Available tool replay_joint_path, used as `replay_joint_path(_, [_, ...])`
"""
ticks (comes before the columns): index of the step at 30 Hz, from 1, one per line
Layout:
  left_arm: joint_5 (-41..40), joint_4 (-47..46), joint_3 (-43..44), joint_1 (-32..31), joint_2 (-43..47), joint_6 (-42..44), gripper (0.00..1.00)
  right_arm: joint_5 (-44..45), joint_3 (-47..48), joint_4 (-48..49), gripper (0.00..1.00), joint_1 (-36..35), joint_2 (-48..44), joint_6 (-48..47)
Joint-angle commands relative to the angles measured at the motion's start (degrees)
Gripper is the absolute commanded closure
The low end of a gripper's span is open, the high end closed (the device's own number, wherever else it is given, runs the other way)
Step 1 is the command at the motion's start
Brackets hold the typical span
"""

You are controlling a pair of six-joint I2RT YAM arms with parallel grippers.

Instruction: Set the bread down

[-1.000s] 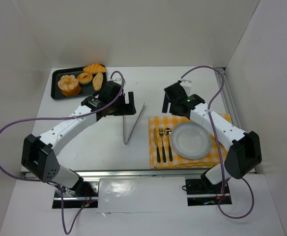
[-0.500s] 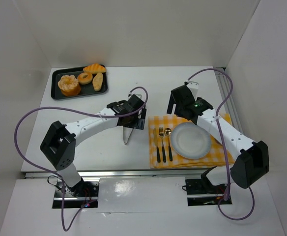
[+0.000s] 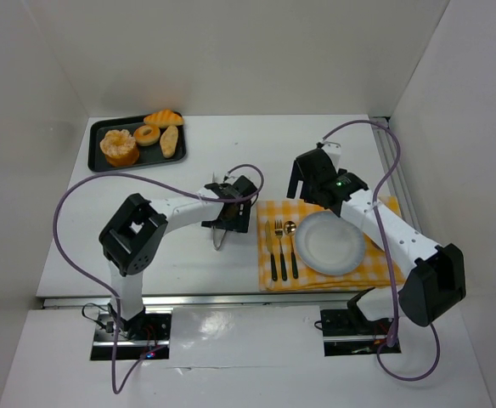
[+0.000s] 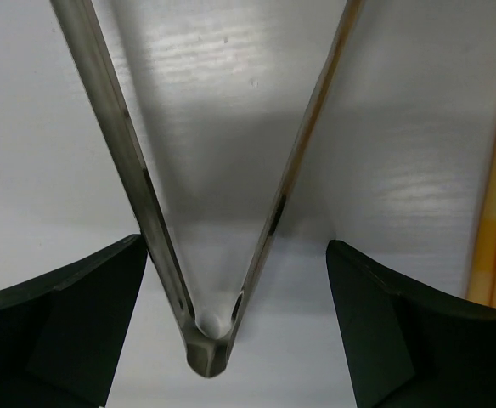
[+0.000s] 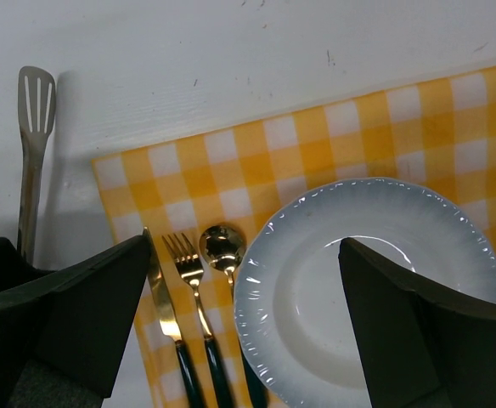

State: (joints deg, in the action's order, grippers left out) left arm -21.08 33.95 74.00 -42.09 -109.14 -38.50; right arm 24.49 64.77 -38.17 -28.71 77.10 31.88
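A white table (image 3: 316, 144) holds a yellow checked cloth (image 3: 316, 276) right of centre. A black tray (image 3: 96, 144) sits well to the cloth's far left, with four pieces of bread (image 3: 119, 147) on it. A white plate (image 3: 329, 242) lies on the cloth. Metal tongs (image 4: 207, 357) lie just left of the cloth. The left gripper (image 4: 235, 255) straddles their hinge, wide open and gripping nothing. The right gripper (image 5: 246, 255) hovers over the cloth's far left corner, wide open and empty. Cutlery (image 3: 283, 251) lies on the cloth, left of the plate.

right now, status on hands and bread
Left hand open, astride hinge of silver metal tongs. Right hand open, empty. Golden bread pieces untouched on black rectangular tray.
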Motion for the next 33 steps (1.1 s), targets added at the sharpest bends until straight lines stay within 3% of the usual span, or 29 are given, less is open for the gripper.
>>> replay_joint_path(1, [-1.4, -2.8, 1.1, 1.6, -1.3, -1.5, 0.0, -0.3, -0.3, 2.6, 0.01, 0.3, -2.7, -0.4])
replay_joint_path(12, [5.6, -8.1, 2.9, 7.2, -5.1, 1.9, 0.03, -0.3, -1.3, 3.6, 0.01, 0.8, -2.7, -0.4])
replay_joint_path(14, [5.6, -8.1, 2.9, 7.2, -5.1, 2.6, 0.15, -0.3, -1.3, 3.6, 0.01, 0.8, -2.7, -0.4])
replay_joint_path(17, [4.5, -8.1, 2.9, 7.2, -3.5, 3.3, 0.5, -0.3, -1.3, 3.6, 0.01, 0.8, -2.7, -0.4])
replay_joint_path(18, [4.5, -7.6, 2.9, 7.7, -3.5, 3.3, 0.5, -0.3, -1.3, 3.6, 0.01, 0.8, -2.7, -0.4])
replay_joint_path(19, [4.5, -7.6, 2.9, 7.7, -2.8, 3.3, 0.67, -0.3, -1.3, 3.6, 0.01, 0.8, -2.7, -0.4])
replay_joint_path(20, [3.2, -6.3, 2.9, 7.7, -2.1, 3.3, 0.73, -0.3, -0.8, 3.6, 0.01, 0.8, -2.7, -0.9])
replay_joint_path(25, [0.3, -1.4, 7.0, 10.0, 3.2, 6.3, 0.76, -0.3, -0.3, 3.6, 0.01, 1.4, -2.7, -0.9])
replay_joint_path(33, [2.9, 6.5, 24.5, 24.5, 4.4, 14.2, 0.76, -0.3, -0.3, 3.6, 0.01, 1.4, -2.7, -1.5])
